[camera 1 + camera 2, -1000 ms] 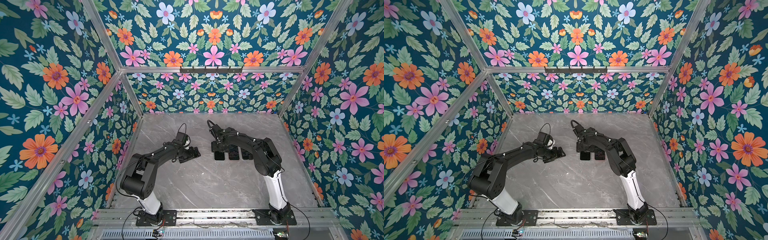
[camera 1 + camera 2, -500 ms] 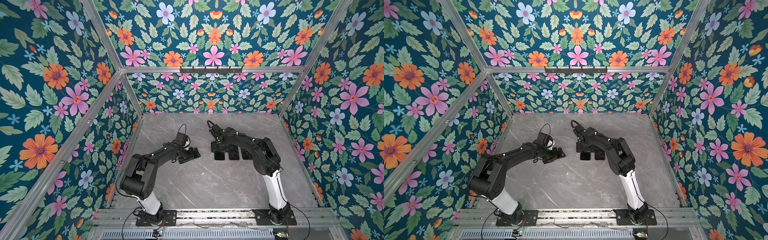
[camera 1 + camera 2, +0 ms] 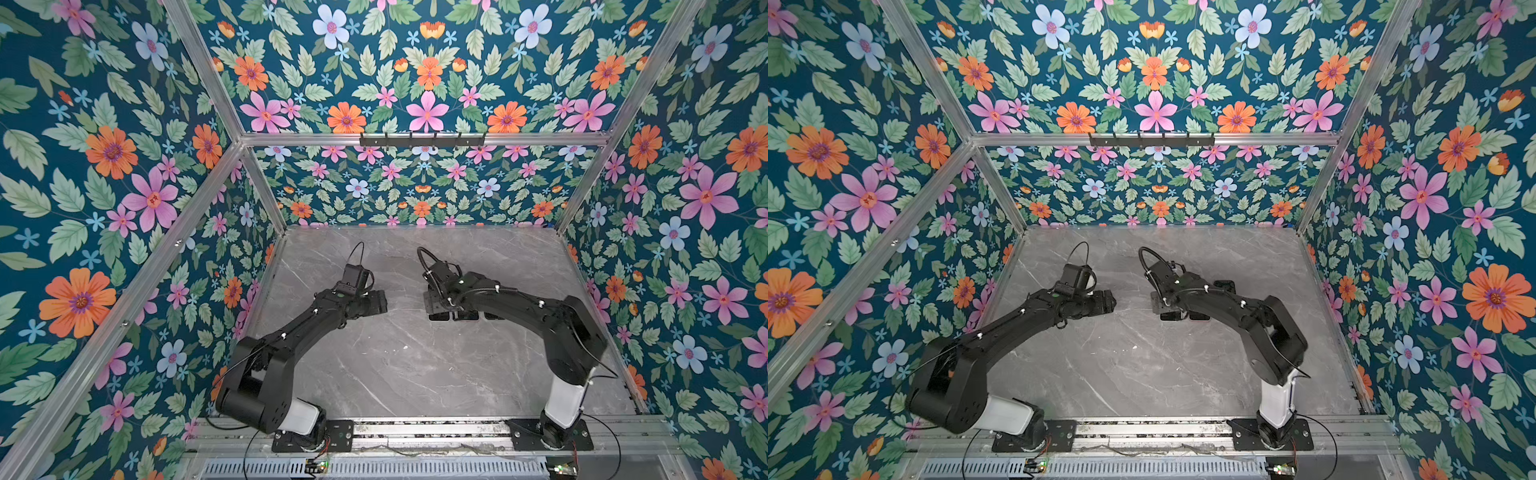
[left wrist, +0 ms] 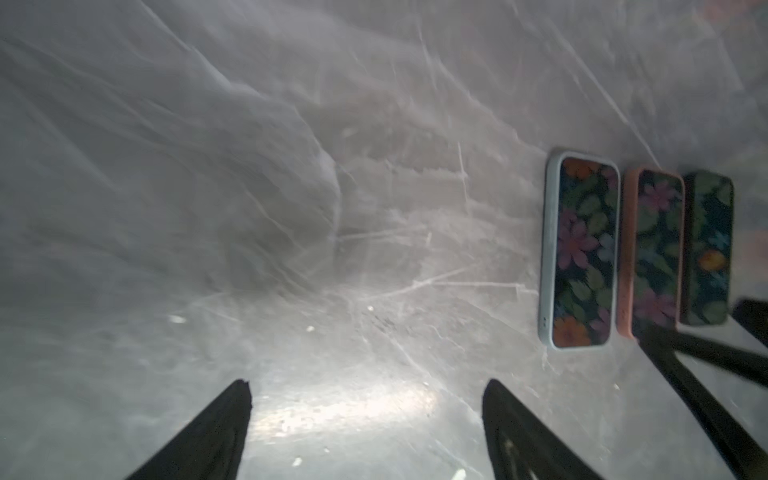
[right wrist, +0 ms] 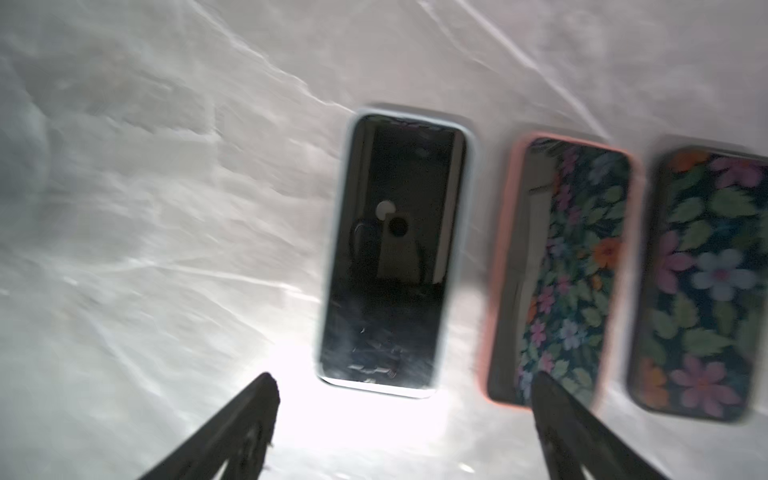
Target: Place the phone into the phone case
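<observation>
Three phones lay in a row on the table [image 3: 395,365], right of its middle, the leftmost phone [image 5: 390,257] seated in a pale blue case [image 4: 548,249] beside a salmon-cased phone [image 5: 561,270] and a dark-cased phone [image 5: 706,286], while the right gripper [image 5: 403,376] above them and the left gripper [image 4: 368,382] farther left both stood wide open and empty.

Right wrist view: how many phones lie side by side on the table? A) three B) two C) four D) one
A: three lie in a row, apart from the gripper: the pale blue-cased phone, the pink-cased phone and the dark-cased phone.
</observation>
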Controlling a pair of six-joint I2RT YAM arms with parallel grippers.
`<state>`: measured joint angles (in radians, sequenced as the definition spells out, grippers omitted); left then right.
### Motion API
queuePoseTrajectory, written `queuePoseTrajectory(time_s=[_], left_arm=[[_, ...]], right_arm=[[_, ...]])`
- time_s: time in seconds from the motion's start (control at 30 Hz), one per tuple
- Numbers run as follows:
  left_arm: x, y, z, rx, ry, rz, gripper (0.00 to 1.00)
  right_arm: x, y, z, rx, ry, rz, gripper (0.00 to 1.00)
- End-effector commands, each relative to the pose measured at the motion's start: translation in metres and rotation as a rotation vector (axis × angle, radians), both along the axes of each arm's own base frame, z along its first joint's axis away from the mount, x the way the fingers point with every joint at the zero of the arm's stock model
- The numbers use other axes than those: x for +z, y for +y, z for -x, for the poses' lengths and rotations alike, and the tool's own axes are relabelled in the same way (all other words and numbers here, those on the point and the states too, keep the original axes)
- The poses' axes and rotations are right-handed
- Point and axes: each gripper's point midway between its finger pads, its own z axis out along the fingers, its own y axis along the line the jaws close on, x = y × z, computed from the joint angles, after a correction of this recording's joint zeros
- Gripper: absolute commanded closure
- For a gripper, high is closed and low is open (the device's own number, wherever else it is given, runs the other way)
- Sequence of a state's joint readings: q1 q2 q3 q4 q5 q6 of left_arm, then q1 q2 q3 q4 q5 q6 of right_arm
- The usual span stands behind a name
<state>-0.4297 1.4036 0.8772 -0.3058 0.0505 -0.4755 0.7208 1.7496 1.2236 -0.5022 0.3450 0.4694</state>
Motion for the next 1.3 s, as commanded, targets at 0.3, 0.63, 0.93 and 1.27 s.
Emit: queuePoseTrajectory(time_s=[0.3, 0.63, 0.93, 1.27], left_arm=[[0.041, 0.068, -0.027, 0.201, -0.465, -0.296, 0.0], [0.019, 0.144, -0.039, 0.144, -0.654, -0.234, 0.04], [0.014, 0.158, -0.039, 0.134, -0.841, -0.221, 0.11], [0.006, 0.168, -0.056, 0.206, -0.798, -0.26, 0.0]], right_arm=[[0.077, -0.139, -0.007, -0.043, -0.704, 0.132, 0.14], [0.036, -0.196, -0.022, -0.064, -0.707, 0.081, 0.07], [0.008, -0.235, -0.03, -0.14, -0.663, -0.217, 0.01], [0.005, -0.232, -0.031, -0.144, -0.652, -0.147, 0.01]])
